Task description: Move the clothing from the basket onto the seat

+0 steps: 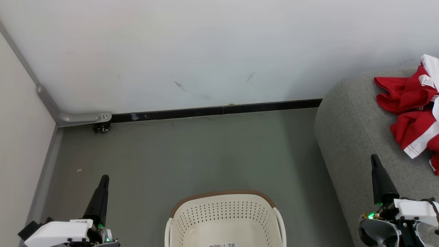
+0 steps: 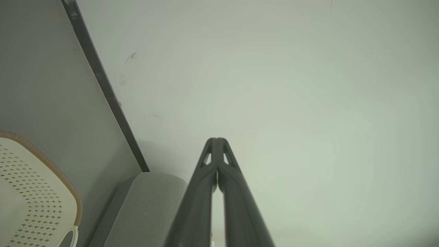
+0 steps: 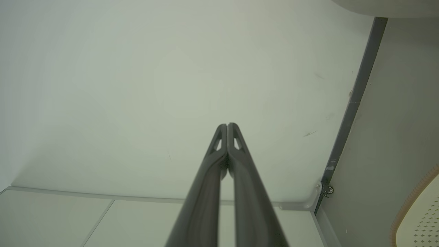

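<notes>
The red clothing [image 1: 411, 113] with white stripes lies crumpled on the grey seat [image 1: 353, 137] at the right of the head view. On the floor at bottom centre stands the cream basket [image 1: 224, 219], brown-rimmed, with only a small label on its bottom. My left gripper [image 1: 104, 178] is shut at the lower left, left of the basket, holding nothing. My right gripper [image 1: 374, 157] is shut at the lower right, over the seat's front edge, short of the clothing. Both wrist views show the fingers [image 2: 216, 144] [image 3: 227, 128] pressed together against the pale wall.
A white wall [image 1: 205, 51] with a dark baseboard [image 1: 219, 110] stands behind the grey floor [image 1: 192, 154]. A pale partition with a small caster [image 1: 103, 127] closes off the left. The basket rim [image 2: 48, 164] and the seat's end [image 2: 147, 206] appear in the left wrist view.
</notes>
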Available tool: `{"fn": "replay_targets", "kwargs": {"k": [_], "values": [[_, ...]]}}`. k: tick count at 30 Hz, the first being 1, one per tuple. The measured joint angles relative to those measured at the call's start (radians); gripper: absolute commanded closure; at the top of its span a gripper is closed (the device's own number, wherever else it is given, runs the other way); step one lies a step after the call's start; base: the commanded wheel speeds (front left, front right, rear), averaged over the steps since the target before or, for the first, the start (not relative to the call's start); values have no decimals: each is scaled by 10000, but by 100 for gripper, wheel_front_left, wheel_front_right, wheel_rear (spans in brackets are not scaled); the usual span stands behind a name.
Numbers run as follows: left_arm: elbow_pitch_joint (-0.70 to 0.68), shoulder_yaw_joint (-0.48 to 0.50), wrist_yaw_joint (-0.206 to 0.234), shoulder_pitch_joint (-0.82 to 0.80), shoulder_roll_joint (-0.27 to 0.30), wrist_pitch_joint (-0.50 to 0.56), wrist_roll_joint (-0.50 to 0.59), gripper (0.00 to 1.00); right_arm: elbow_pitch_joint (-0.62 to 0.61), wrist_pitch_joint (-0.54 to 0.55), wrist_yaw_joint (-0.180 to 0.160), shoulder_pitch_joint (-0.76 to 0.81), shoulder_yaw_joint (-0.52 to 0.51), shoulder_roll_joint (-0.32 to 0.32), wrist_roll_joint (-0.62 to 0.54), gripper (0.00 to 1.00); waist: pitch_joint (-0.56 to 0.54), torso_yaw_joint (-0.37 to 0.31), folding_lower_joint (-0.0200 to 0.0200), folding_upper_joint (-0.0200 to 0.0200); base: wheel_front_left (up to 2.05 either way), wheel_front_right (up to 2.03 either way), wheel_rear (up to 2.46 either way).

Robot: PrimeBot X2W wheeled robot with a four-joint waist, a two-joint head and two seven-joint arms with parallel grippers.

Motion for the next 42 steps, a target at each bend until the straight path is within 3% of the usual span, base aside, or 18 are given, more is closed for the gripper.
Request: {"fn": "replay_targets", "kwargs": {"k": [42], "values": [[-4, 0, 0, 0, 0, 0, -8, 100, -2, 0, 0, 0, 2, -2, 0, 100, 0, 0, 0, 0, 0, 0, 0]]}}
